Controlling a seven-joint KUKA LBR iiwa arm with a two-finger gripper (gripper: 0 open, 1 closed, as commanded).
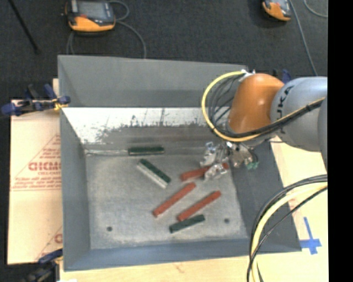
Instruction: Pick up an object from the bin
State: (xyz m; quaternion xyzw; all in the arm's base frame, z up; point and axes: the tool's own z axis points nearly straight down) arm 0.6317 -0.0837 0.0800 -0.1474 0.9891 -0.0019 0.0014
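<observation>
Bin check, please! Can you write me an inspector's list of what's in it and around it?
Surface: grey bin, floor speckled, back wall scuffed.
Job's things: short red stick at the right back, its right end at the tool.
Clutter: middle red stick, right red stick, back green stick, front green stick, green-and-white stick, all lying flat.
Grippers: tool low over the floor, at the short red stick.
Cables: yellow-and-black cables loop round the orange cover; more cables at lower right.
Surroundings: dark floor; two orange devices behind the bin.
</observation>
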